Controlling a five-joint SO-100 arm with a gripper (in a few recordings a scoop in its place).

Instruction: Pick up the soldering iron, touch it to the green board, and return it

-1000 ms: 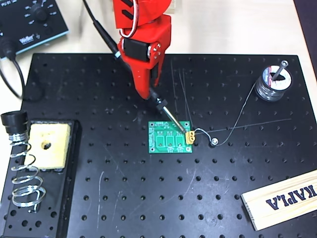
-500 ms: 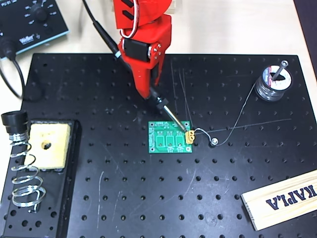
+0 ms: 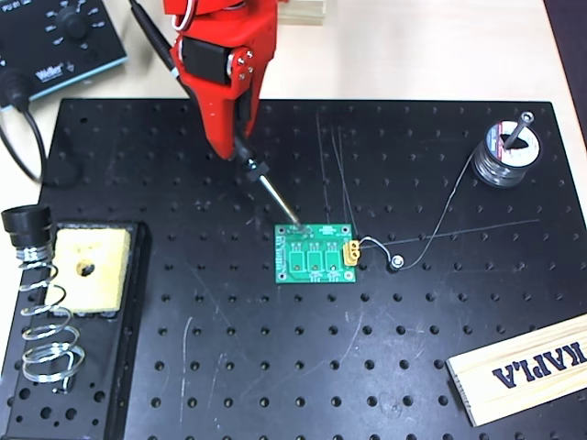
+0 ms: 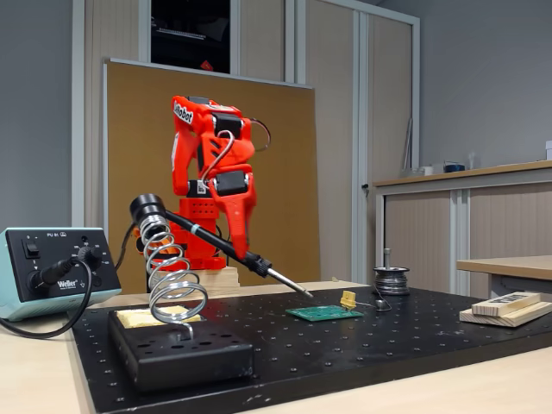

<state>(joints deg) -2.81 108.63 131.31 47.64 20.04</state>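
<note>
My red gripper [image 3: 234,142] [image 4: 235,246] is shut on the soldering iron [image 3: 261,181] [image 4: 259,266], whose black handle runs up and left past the arm. Its thin silver tip slopes down to the right. In the overhead view the tip ends over the upper left corner of the green board [image 3: 315,254]. In the fixed view the tip hangs slightly above the left part of the green board [image 4: 324,313], apart from it. The board lies flat on the black perforated plate [image 3: 275,367], with its yellow connector [image 3: 351,252] on the right edge.
A coil spring stand [image 3: 41,316] and a yellow sponge [image 3: 87,269] sit on a black base at the left. The soldering station [image 3: 55,37] is at the top left. A solder spool [image 3: 503,156] stands at the right, a wooden block [image 3: 523,367] at the lower right.
The arm has pulled back up and to the left. The iron's tip has moved from the yellow connector to the board's upper left corner.
</note>
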